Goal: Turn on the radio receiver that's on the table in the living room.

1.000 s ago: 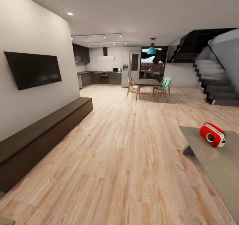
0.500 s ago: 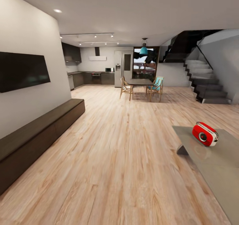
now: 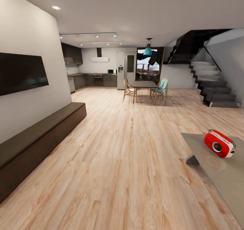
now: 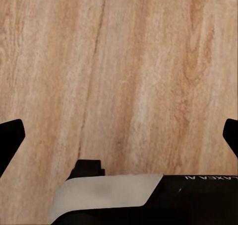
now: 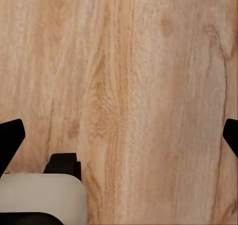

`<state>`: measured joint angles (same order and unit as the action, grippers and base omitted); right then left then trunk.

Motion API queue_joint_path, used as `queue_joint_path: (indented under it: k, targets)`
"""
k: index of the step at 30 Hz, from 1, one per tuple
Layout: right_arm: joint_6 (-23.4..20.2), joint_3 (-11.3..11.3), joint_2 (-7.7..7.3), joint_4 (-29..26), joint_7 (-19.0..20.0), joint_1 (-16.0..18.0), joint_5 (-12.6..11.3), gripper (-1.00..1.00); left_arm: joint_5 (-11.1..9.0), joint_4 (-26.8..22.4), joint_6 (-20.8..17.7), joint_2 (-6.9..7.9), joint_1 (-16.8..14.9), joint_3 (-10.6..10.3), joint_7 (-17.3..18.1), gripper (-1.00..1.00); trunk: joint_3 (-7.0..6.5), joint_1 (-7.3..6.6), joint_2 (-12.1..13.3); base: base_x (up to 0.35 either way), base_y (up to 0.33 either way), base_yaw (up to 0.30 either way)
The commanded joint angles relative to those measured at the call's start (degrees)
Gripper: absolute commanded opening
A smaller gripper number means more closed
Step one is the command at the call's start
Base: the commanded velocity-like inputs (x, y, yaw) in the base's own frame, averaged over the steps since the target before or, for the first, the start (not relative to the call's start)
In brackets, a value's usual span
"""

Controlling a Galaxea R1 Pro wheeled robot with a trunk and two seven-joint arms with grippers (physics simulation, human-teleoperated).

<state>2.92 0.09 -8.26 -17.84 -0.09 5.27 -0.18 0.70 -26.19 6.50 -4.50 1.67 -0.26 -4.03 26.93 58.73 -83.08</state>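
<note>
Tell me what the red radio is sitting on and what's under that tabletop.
The radio receiver sits on the table, a flat grey top. Under its far left corner a dark grey support shows above the wood floor. The top covers the rest beneath.

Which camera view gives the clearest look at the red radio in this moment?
The head view. The radio receiver sits whole and unobstructed on the grey table, dial face visible, at the view's right. The left wrist and right wrist views look down on wooden floor between open end effector fingertips, so they tell nothing about the radio.
</note>
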Motion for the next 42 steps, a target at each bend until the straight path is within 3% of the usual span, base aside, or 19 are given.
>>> queue_joint_path:
  k: [1,24,33,42]
  targets:
    - [0.0,0.0,0.0,0.0,0.0,0.0,0.0,1.0,0.0,0.0,0.0,-0.01,0.0,0.0,0.0,1.0,0.0,0.0,0.0,0.33,0.091,0.0]
    - [0.1,0.0,0.0,0.0,0.0,0.0,0.0,1.0,-0.1,0.0,2.6,0.02,0.0,0.3,-0.2,1.0,0.0,0.0,0.0,0.33,0.01,0.0]
    - [0.1,0.0,0.0,0.0,0.0,0.0,0.0,1.0,0.0,0.0,2.5,-0.24,0.0,0.2,-1.6,1.0,0.0,0.0,0.0,0.294,-0.189,-0.024]
    - [0.1,0.0,0.0,0.0,0.0,0.0,0.0,1.0,-0.1,0.0,2.5,-0.25,0.0,0.2,-1.7,1.0,0.0,0.0,0.0,0.259,-0.224,-0.249]
